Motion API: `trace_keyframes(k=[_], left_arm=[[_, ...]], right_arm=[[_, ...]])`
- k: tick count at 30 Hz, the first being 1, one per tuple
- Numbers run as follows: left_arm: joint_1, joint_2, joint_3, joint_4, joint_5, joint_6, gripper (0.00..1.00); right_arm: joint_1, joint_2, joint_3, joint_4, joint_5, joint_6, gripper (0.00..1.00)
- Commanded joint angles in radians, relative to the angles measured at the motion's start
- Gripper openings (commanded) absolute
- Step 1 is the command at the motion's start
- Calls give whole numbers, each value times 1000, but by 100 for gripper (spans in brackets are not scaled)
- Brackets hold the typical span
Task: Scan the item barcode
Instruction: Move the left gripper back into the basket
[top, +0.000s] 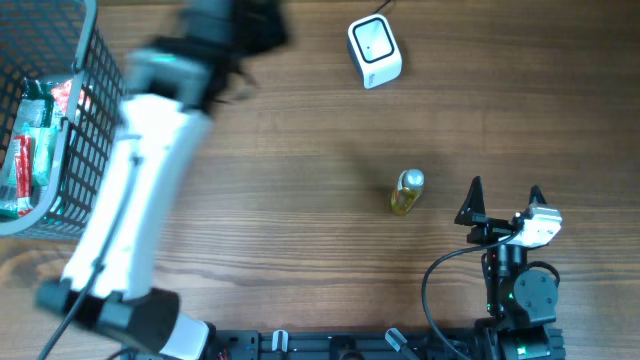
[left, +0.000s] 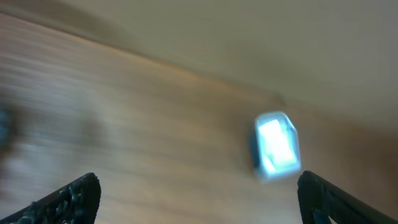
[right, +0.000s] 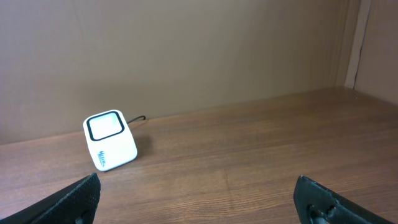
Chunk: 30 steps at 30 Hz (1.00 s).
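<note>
A wire basket (top: 95, 120) sits far left. The blurred left gripper (left: 199, 193) shows its jaws spread wide. A small bottle (top: 407, 192) with yellow contents and a silver cap rests on the table (top: 300, 200) right of centre, below the white scanner (top: 374, 51), its barcode unreadable. The right gripper (top: 505, 195) gapes nearby.
</note>
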Motion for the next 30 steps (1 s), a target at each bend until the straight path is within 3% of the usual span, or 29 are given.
trace_keyframes(k=[1, 4, 9, 11, 15, 30], left_arm=[[257, -129, 16, 8, 19, 35, 93], [471, -152, 16, 2, 74, 35, 93], [681, -119, 16, -36, 85, 40, 98], [727, -89, 16, -46, 100, 97, 99], [764, 0, 15, -74, 116, 193, 100], [772, 281, 15, -80, 126, 193, 100]], right_arm=[[-2, 0, 0, 6, 9, 3, 100], [-2, 0, 0, 6, 9, 3, 100], [-2, 0, 0, 6, 9, 3, 100], [-2, 0, 0, 6, 9, 4, 100], [-2, 0, 0, 6, 9, 4, 100], [-2, 0, 0, 6, 9, 4, 100]])
